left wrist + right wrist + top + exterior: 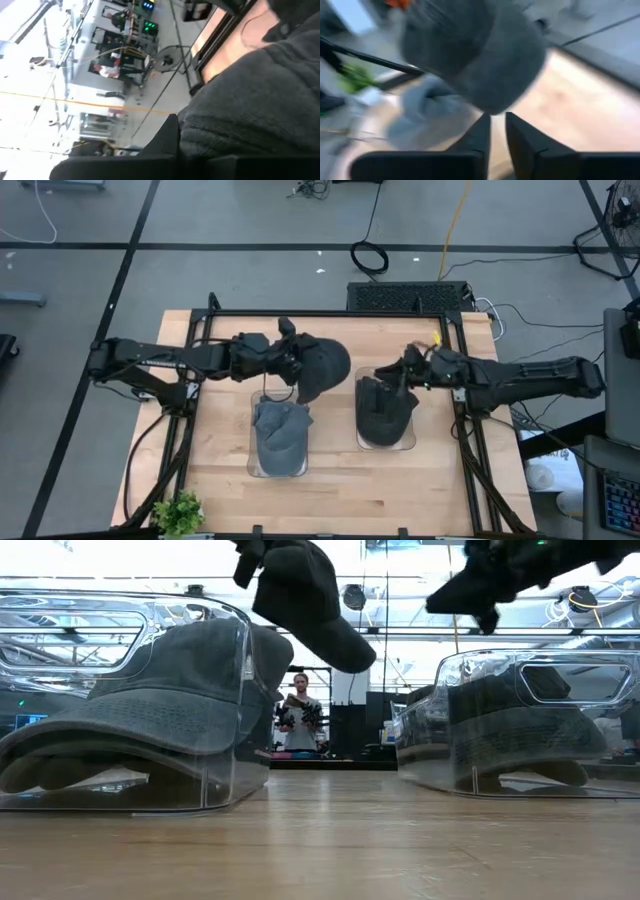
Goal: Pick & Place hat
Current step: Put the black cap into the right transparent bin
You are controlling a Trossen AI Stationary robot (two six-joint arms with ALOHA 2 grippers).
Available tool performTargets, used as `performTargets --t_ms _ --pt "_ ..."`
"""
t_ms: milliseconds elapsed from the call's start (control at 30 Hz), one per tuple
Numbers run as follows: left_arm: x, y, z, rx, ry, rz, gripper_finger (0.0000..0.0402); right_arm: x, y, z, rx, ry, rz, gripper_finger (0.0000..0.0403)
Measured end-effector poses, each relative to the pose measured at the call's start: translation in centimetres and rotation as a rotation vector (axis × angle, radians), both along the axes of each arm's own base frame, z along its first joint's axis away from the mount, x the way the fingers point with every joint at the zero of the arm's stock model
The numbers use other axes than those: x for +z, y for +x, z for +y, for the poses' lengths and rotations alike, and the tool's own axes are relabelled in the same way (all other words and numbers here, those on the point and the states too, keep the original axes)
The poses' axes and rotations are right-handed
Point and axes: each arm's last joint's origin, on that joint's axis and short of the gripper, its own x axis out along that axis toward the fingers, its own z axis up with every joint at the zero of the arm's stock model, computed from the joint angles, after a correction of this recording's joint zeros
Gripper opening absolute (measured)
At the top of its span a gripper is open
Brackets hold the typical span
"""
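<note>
Above the table's (400,480) rear-centre, left gripper (291,365) is clenching a dark cap (322,366), which is hanging just off its fingertips. Right gripper (404,370) is hovering w/ fingers nearly closed, holding nothing, over the right clear tray (386,442).

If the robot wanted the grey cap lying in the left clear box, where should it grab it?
Probably the crumpled crown of the grey fabric cap, coming straight down from above: the clear plastic box walls its sides, and the crown bunches up on top, giving the fingers a fold to pinch.

Bare table (335,470) between two clear bins (278,460) (386,438) offers passage.
</note>
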Motion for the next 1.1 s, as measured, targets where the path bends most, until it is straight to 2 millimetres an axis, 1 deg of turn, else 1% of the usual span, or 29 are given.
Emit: performTargets --t_ms 100,167,233,300,400,533,733,833,900,933,967,1033,1067,1100 --pt "0.2 0.1 -0.3 0.014 0.045 -0.006 0.0003 -0.1 1.4 -1.1 0.111 0.143 -0.064 0.0105" --pt "0.3 0.0 -0.6 0.007 0.058 -0.005 0.0003 -0.2 2.4 -1.7 0.151 0.191 -0.111 0.0146" --pt "0.4 0.1 -1.0 0.002 0.073 -0.012 0.0003 -0.7 3.2 -2.4 0.131 0.202 -0.121 0.0185" --pt "0.9 0.1 -1.7 0.010 0.113 -0.048 0.0003 -1.3 3.8 -3.3 0.092 0.213 -0.108 0.0216" --pt "2.0 -0.1 -2.5 0.010 0.159 -0.085 0.0003 -2.3 4.5 -4.5 0.047 0.231 -0.092 0.0243" --pt "2.7 -0.3 -3.0 0.000 0.165 -0.094 0.0003 -2.2 5.6 -5.3 0.118 0.249 -0.190 0.0249" --pt "2.6 -0.3 -3.4 -0.012 0.162 -0.094 0.0003 -2.0 7.1 -5.3 0.320 0.304 -0.349 0.0230" --pt "2.6 -0.3 -3.3 -0.005 0.155 -0.090 0.0003 -2.5 7.7 -5.3 0.352 0.323 -0.357 0.0206" --pt "2.6 -0.3 -3.3 0.001 0.152 -0.093 0.0003 -2.8 7.8 -5.3 0.350 0.316 -0.346 0.0174" --pt "2.6 -0.3 -3.3 0.005 0.147 -0.096 0.0003 -2.9 7.9 -5.3 0.352 0.307 -0.345 0.0150" --pt "2.6 -0.3 -3.3 0.007 0.136 -0.101 0.0003 -2.9 7.9 -5.3 0.366 0.298 -0.344 0.0123" --pt "2.6 -0.3 -3.3 0.019 0.117 -0.110 0.0005 -2.7 7.7 -5.2 0.419 0.266 -0.345 0.0054" --pt "2.6 -0.3 -3.3 0.027 0.107 -0.114 0.0007 -2.4 7.6 -5.0 0.451 0.235 -0.357 0.0028" --pt "2.6 -0.4 -3.2 0.039 0.097 -0.120 0.0009 -2.1 7.4 -4.9 0.475 0.214 -0.370 0.0016"
